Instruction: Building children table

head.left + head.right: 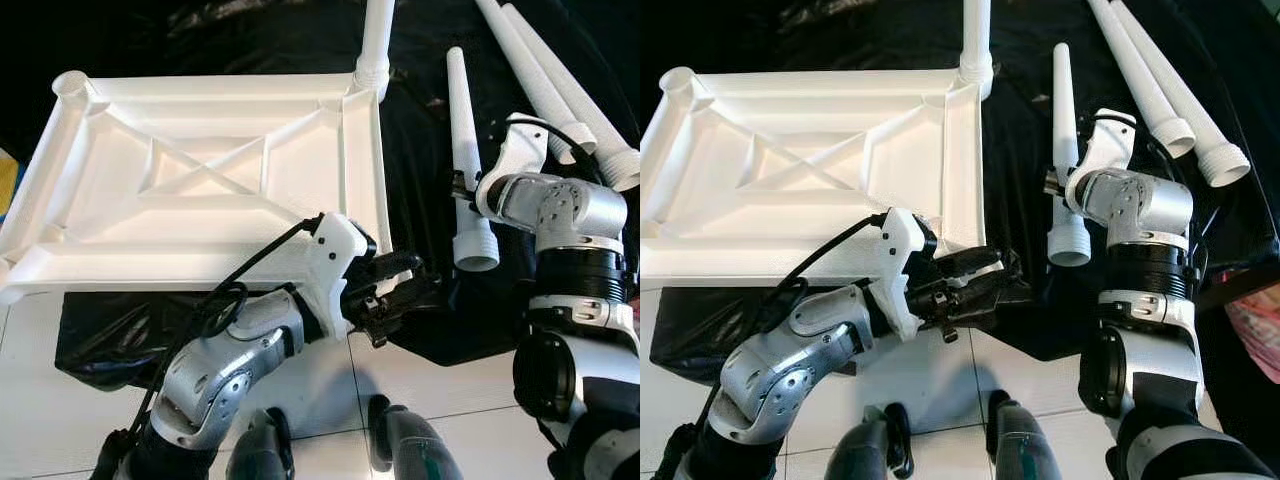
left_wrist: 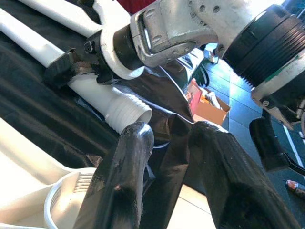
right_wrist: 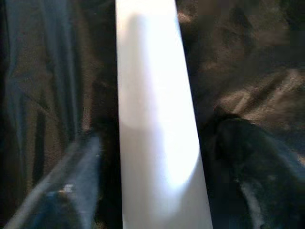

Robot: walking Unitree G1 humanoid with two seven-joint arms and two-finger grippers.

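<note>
Tabletop (image 1: 200,170) lies underside up on the sheet (image 1: 420,120), left of centre, with one leg (image 1: 376,45) standing in its far right corner socket. Right of it, a loose leg (image 1: 465,150) lies on the sheet, the right gripper (image 1: 462,190) straddling it. Two further legs (image 1: 560,90) lie side by side at far right. The left gripper (image 1: 400,285) sits just off the tabletop's near right corner. Sheet covers a table.
</note>
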